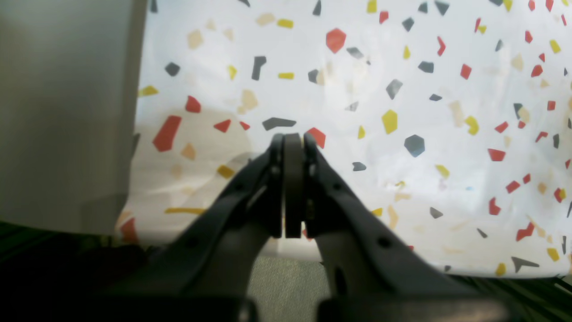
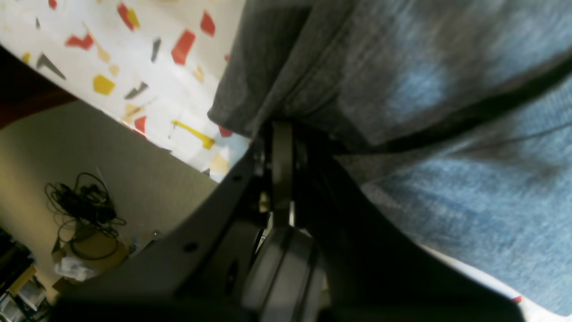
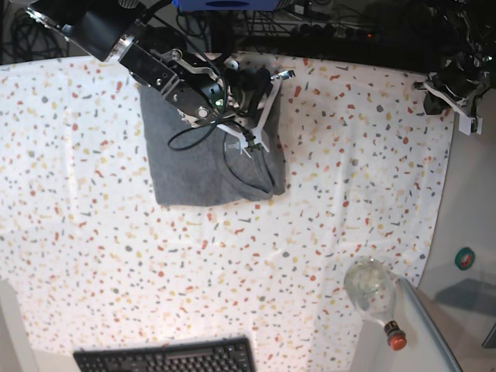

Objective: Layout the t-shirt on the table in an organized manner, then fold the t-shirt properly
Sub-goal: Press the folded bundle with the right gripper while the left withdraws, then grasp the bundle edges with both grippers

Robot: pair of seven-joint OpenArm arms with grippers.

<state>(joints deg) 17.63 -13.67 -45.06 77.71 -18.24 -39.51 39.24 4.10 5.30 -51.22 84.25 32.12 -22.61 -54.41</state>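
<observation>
Speckled white cloth covers the table (image 3: 93, 256), seen from above. Left of centre lies the t-shirt (image 3: 194, 170), a compact grey rectangle already folded, its long axis running from the far edge toward the viewer. The right gripper (image 3: 252, 143) sits at the garment's upper right, jaws closed; the wrist view shows grey fabric pressed at its tips, but whether any is pinched cannot be told. At far right, the left gripper (image 3: 457, 97) hovers near the table's corner, closed on nothing, well apart from the shirt. Any further fold probably falls to both arms.
</observation>
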